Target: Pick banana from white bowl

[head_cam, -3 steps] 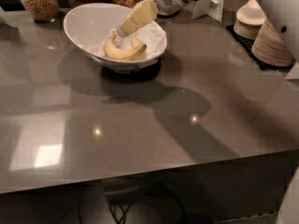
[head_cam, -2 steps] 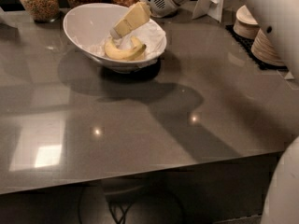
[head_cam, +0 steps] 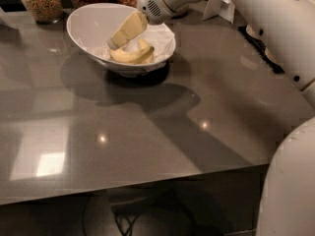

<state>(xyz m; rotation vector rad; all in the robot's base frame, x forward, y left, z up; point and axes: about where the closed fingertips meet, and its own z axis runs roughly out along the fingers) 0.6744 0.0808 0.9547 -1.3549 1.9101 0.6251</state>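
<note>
My pincer [head_cam: 114, 44] hangs inside the bowl [head_cam: 87, 24], reaching down and leftward from my wrist [head_cam: 158, 3], which sits above the bowl's far right rim. Its pale tip is low over the bowl's middle, just beside the left end of the banana [head_cam: 134, 56]. I cannot tell whether it touches the fruit, but it is fully open and has hold of nothing. The banana lies in the bottom of the bowl, towards the near right side, curved with its ends turned up, and it rests on the white inner wall. The bowl stands on the table [head_cam: 147, 136] near the far edge, its rim higher at the left and back than at the front. Behind it, along the table's far edge, stand three jars [head_cam: 42, 1] of grainy brown stuff. My arm [head_cam: 275, 18] comes in from the right, crossing above the table's far right corner, and casts a broad shadow over the glossy grey top in front of the bowl.
</note>
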